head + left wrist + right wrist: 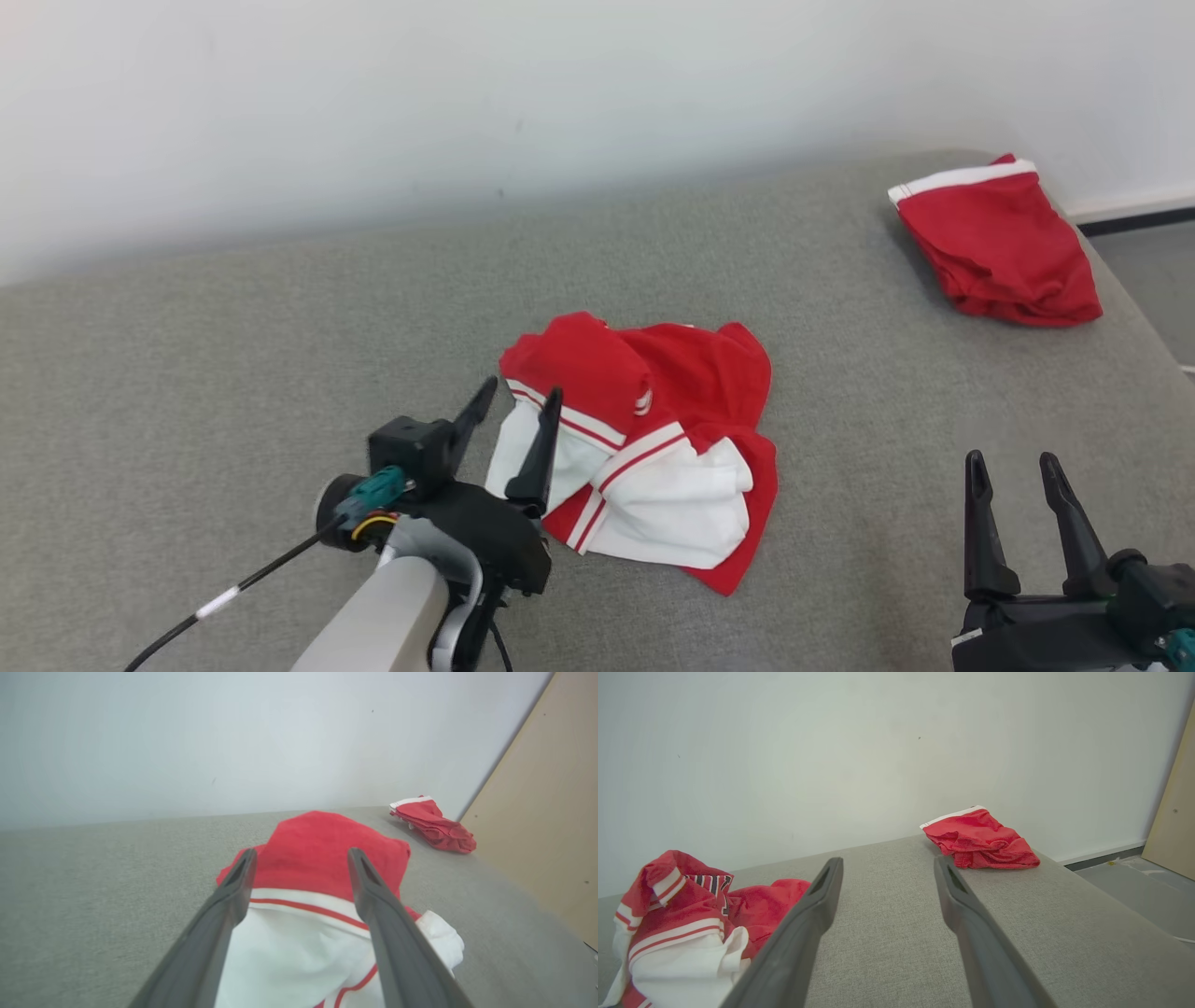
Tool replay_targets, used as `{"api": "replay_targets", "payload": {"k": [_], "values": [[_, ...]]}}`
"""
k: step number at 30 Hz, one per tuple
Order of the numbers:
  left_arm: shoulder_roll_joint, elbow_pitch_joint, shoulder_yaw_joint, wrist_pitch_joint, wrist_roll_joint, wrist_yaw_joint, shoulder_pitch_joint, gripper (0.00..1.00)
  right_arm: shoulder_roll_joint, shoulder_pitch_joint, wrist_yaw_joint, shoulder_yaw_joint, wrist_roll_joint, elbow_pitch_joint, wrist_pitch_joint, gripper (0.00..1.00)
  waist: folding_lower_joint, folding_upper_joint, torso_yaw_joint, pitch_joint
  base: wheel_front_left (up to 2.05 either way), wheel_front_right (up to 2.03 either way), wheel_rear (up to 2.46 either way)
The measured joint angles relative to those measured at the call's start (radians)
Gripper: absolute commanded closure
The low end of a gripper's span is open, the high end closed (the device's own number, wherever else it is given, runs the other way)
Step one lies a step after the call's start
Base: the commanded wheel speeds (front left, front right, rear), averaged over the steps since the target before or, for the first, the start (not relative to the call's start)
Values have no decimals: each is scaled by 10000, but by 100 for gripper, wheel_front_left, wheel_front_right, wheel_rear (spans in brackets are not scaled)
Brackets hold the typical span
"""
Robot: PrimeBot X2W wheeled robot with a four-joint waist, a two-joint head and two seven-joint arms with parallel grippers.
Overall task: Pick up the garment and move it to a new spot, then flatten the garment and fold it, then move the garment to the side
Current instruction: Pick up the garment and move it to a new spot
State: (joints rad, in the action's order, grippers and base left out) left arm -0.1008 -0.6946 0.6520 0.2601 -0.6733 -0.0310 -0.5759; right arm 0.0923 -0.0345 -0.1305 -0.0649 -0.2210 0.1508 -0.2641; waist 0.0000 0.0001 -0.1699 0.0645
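Our left gripper [523,390] and right gripper [1013,461] gape empty; garment [653,448] lies crumpled mid-bed [233,373]; flattening, folding remain.

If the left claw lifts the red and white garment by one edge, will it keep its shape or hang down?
Probably it hangs limp: the red and white garment lies crumpled in soft folds on the grey surface. It looks like thin, light cloth. Pushed, it would likely bunch up rather than slide whole, as its layers lie loose.

Grey fabric surface [187,373], plain white wall [373,93]
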Motion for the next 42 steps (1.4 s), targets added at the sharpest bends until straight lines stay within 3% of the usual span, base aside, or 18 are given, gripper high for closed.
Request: {"api": "replay_targets", "payload": {"k": [7,14,17,22,29,42], "values": [[-662,2943,-2048,25,1586,313,1571,0,128,243,0,117,-71,-462,0,0,-1,0,439,-519,0,0,0],[-1471,4964,-3965,25,2686,493,3315,0,163,437,0,31,-71,-794,0,0,-1,-1,1071,-896,0,0,0],[-1513,5620,-4667,25,2911,619,3948,0,161,550,0,42,-61,-844,0,0,-1,-1,1291,-1001,0,0,0],[-1369,6311,-5501,25,3160,738,5071,0,159,646,0,119,-44,-922,10,0,-1,-1,1569,-1137,0,0,0],[-828,6378,-6042,25,3409,389,6161,0,155,914,0,311,-48,-842,88,0,-1,-1,1797,-1265,0,0,0],[-209,6008,-6715,25,4008,-203,6758,0,115,1154,0,571,-144,-332,96,0,0,-1,1730,-1196,0,0,0]]}}
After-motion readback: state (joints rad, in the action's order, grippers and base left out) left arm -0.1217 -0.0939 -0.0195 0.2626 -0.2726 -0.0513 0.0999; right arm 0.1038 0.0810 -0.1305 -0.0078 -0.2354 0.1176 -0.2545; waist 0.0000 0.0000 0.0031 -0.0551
